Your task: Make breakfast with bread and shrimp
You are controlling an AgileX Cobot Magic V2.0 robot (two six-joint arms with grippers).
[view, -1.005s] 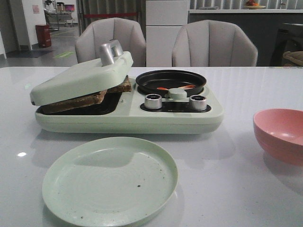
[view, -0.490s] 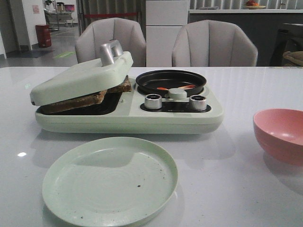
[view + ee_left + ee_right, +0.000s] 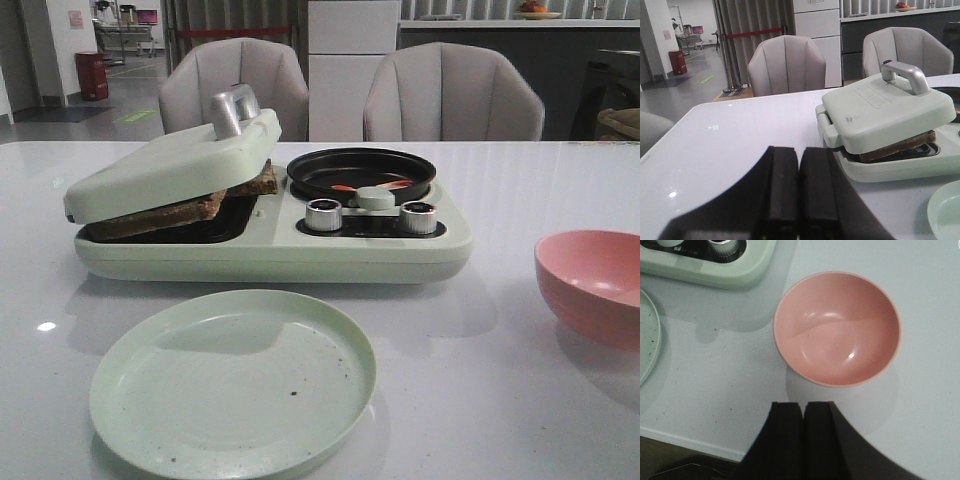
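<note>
White tabletop holds 2 brown-crusted bread slices (image 3: 190,203) under the pale green press lid (image 3: 885,112), nearer the closed, empty left gripper (image 3: 799,187) than the closed, empty right gripper (image 3: 803,432).

A showroom-like dining area: 2 padded chairs (image 3: 237,85) behind a white table (image 3: 520,400), a roped barrier (image 3: 752,34) beyond.

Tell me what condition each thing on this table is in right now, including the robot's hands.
Griddle lid: propped ajar, resting tilted on the bread.
Bread: in the griddle under the lid, browned.
Shrimp: lying in the black pan.
Green plate: empty apart from a few specks.
Pink bowl: upright, empty.
Left hand: shut, holding nothing.
Right hand: shut, holding nothing, in front of the bowl.
</note>
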